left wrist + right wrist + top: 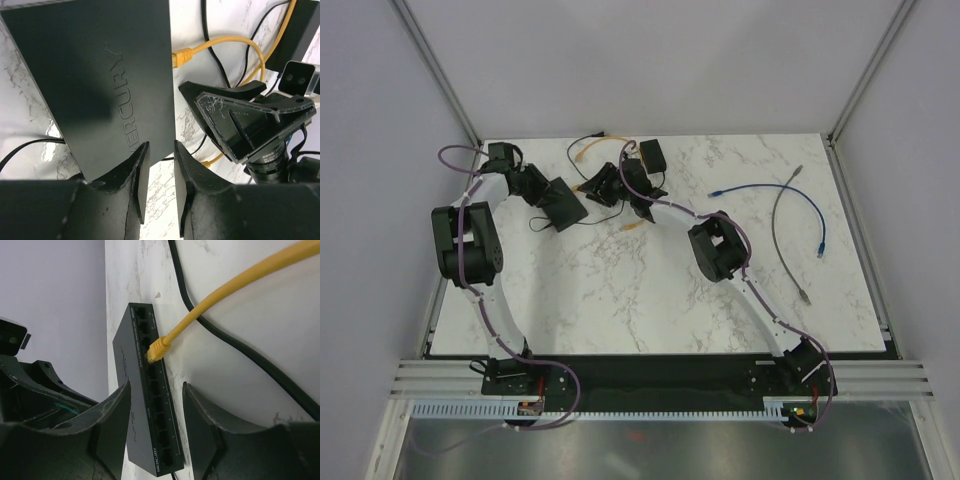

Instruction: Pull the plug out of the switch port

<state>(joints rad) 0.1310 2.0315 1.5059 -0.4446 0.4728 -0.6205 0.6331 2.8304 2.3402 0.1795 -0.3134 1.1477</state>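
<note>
Right gripper [156, 405] open, jaws flanking the port edge of the switch [150, 440]; yellow plug [158, 350] seated in the switch port [148, 358]; left gripper [161, 150] slightly open at the switch's near corner

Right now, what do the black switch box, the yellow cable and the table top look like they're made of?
Switch box: likely metal or hard plastic, matte black, with an embossed logo. Yellow cable: flexible rubbery plastic jacket, bending in a curve. Table top: marble or marble-look laminate, white with grey veins, faintly glossy.
</note>
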